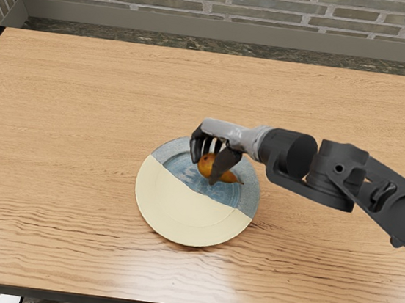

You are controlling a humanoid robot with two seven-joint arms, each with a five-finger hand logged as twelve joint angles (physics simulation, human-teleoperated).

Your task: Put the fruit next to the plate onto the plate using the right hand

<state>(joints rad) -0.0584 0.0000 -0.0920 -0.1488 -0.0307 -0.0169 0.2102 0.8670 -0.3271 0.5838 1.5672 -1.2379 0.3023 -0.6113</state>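
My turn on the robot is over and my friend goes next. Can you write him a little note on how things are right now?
Right hand: over the blue half of the plate, fingers curled around the fruit.
Left hand: not in the picture.
Fruit: orange-yellow, inside the plate's rim, in the hand's grip. I cannot tell whether it touches the plate.
Done: the fruit is picked up and is over the plate.
Left: lower it if needed, open the fingers, then lift the hand away, probably gently so the fruit does not roll off.
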